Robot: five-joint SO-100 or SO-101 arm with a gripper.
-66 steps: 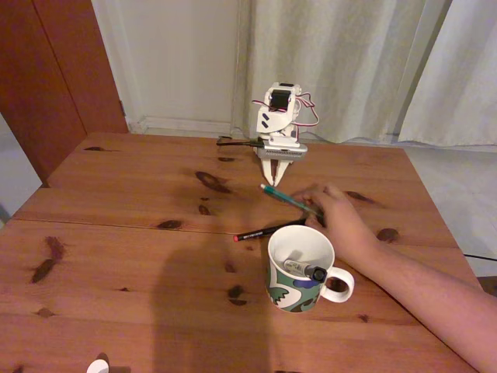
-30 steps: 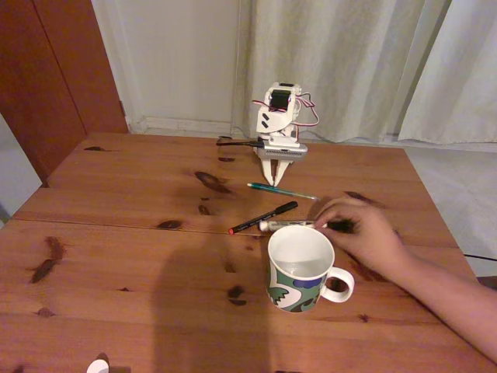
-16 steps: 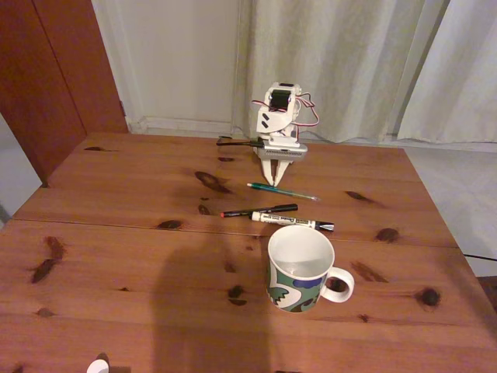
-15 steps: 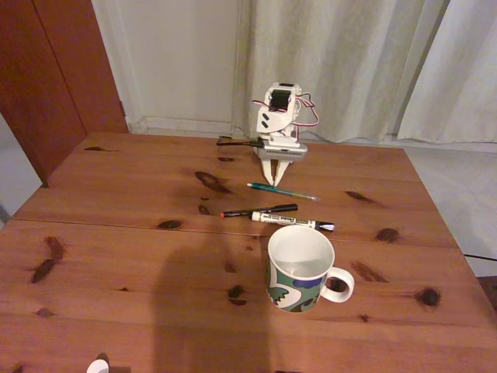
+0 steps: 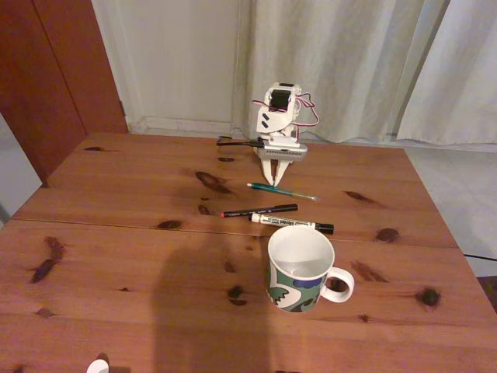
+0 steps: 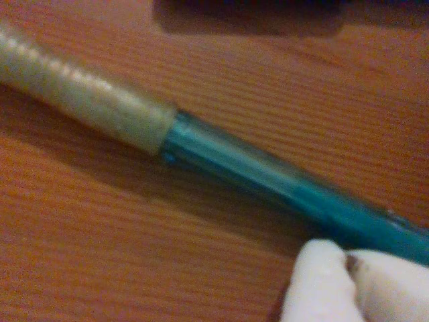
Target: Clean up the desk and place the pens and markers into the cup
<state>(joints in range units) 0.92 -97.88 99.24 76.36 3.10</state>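
Note:
Three pens lie on the reddish-brown desk [image 5: 116, 256] in the fixed view. From back to front they are a teal-green pen [image 5: 283, 191], a thin black pen with a red tip [image 5: 258, 210] and a white marker with a black cap [image 5: 291, 224]. The white cup [image 5: 300, 266] with the green and blue pattern stands upright just in front of them, its handle to the right and nothing inside. My gripper [image 5: 272, 181] hangs folded at the desk's back edge, pointing down, shut on nothing, just behind the teal pen's left end. In the wrist view the teal pen [image 6: 268, 174] crosses close above my white fingertips [image 6: 322, 285].
Curtains and a white wall stand behind the arm, and a brown door is at the back left. The desk's right edge drops to the floor. A small white object [image 5: 97, 365] sits at the front edge. Bare wood spreads left of the pens.
A person's hand took the white marker out of the cup, laid the pens on the desk and left the view. The arm has not moved.

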